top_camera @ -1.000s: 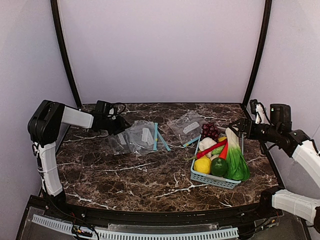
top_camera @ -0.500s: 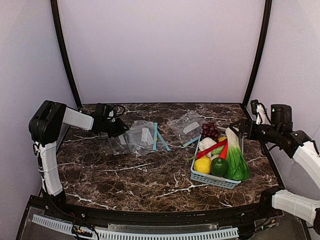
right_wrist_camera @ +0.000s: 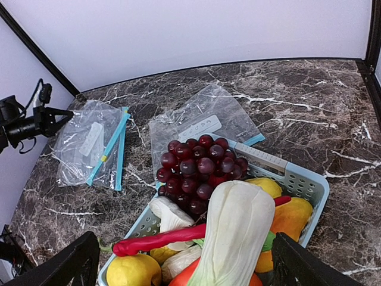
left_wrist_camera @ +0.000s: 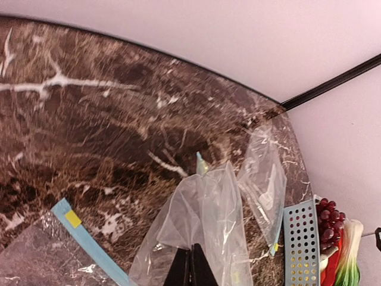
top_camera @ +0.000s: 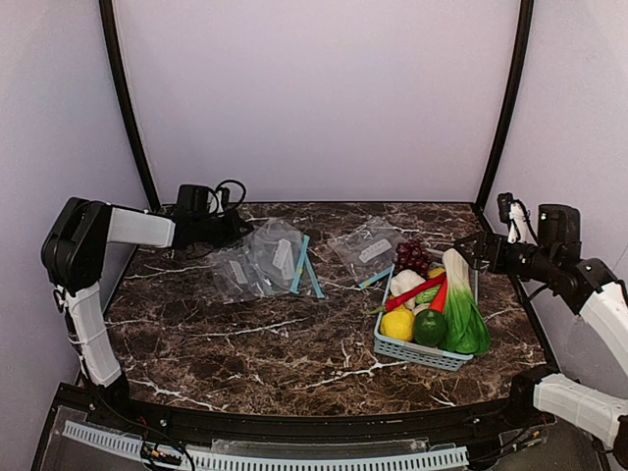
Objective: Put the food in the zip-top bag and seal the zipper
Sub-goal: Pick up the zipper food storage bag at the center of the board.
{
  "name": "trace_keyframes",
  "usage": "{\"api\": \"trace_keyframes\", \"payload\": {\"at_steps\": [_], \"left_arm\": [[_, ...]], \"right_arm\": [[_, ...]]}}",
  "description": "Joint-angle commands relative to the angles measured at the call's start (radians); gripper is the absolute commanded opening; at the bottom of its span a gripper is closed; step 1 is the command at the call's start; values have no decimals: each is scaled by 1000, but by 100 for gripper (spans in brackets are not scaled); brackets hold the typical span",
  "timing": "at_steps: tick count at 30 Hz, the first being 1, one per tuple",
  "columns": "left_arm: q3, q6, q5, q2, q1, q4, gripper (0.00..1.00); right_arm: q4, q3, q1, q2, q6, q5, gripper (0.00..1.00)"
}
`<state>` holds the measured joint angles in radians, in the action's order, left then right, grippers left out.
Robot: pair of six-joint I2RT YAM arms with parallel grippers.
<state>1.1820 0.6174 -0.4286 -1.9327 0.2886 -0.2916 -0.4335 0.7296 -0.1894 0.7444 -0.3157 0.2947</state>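
Observation:
My left gripper (top_camera: 235,234) is shut on the thin film of the zip-top bag (top_camera: 270,257), at the back left of the table. In the left wrist view the black fingertips (left_wrist_camera: 191,262) pinch the crumpled clear plastic (left_wrist_camera: 214,220), which stands up off the marble. Its light-blue zipper (top_camera: 299,263) lies on the side away from the gripper. The food sits in the blue basket (top_camera: 422,353): a leafy white-and-green vegetable (top_camera: 459,304), a red-orange tapered one (top_camera: 439,295) and a long red pepper (right_wrist_camera: 161,238). My right gripper (right_wrist_camera: 187,265) hangs open above the basket, holding nothing.
A second blue strip (top_camera: 316,277) lies by the held bag. Another clear bag (top_camera: 365,247) with a white label rests between the pile and the basket. Purple grapes (right_wrist_camera: 199,164), a lemon (top_camera: 397,324) and a lime (top_camera: 430,327) share the basket. Black poles stand at both back corners.
My left gripper has shut on the bag's film and risen, lifting the bag. The right arm has barely moved.

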Motion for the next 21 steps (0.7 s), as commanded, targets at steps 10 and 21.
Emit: {"api": "trace_keyframes", "payload": {"at_steps": [10,21], "left_arm": [[23,-333,6,434,15,171,1],[90,-370,-113,603,136,410,1]], "right_arm": [[-34,65,-8,-37,-9,3,99],[58,58,-14,-26,-44,168,99]]}}
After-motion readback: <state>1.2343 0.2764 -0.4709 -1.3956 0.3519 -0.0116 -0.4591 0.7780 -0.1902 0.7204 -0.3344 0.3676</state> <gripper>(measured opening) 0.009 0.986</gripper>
